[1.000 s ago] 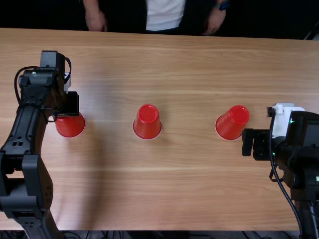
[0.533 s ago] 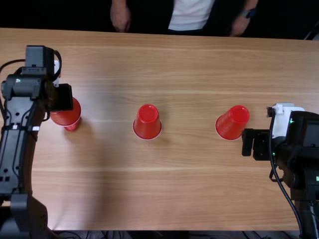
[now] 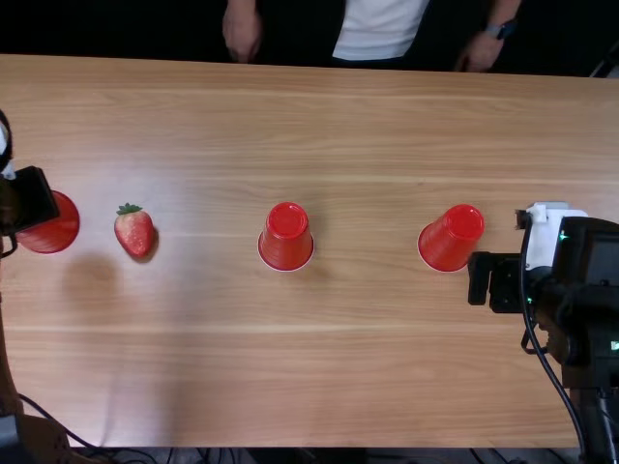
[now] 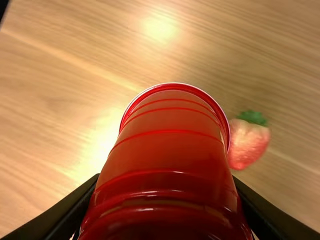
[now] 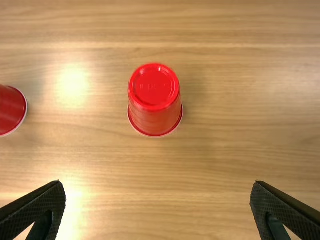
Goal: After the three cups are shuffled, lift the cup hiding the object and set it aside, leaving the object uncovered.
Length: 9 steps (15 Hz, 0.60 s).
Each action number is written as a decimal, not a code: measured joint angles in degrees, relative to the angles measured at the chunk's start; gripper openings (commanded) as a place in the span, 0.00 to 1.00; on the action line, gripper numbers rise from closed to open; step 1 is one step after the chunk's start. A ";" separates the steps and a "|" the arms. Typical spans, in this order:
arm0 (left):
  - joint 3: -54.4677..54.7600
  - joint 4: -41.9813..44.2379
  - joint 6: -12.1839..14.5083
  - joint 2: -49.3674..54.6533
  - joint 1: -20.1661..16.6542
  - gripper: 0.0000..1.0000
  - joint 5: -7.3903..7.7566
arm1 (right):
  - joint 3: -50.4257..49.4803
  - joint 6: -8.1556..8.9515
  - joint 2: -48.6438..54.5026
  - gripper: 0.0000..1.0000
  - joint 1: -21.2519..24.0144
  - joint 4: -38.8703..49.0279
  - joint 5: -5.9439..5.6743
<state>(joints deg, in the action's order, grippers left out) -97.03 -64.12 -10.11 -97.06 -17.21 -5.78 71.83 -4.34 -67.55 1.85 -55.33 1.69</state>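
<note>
We see left hand [image 4: 165,217] clamped on red plastic cup [image 3: 48,228], far left; red strawberry [image 3: 134,231] beside; right hand [image 3: 488,280] apart.

strawberry [image 3: 134,231]: red, green cap, uncovered, lying flat.
cup 1 [image 3: 48,224]: red, near strawberry's left, not touching.
cup 2 [image 3: 286,237]: red, inverted, right of strawberry.
cup 3 [image 3: 451,238]: red, inverted, farthest right.

Glossy red plastic cup [image 4: 170,165], smooth wooden table [image 3: 387,126] with soft sheen, matt strawberry [image 3: 134,232], textured black jaws
</note>
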 measured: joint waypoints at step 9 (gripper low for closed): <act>11.19 4.17 -0.33 0.00 -5.03 0.24 0.00 | -2.23 0.00 0.00 1.00 -0.26 -0.13 0.00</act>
<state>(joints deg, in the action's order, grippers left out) -85.84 -59.94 -10.44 -97.06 -22.24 -5.78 69.60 -4.34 -67.55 1.58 -55.46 1.69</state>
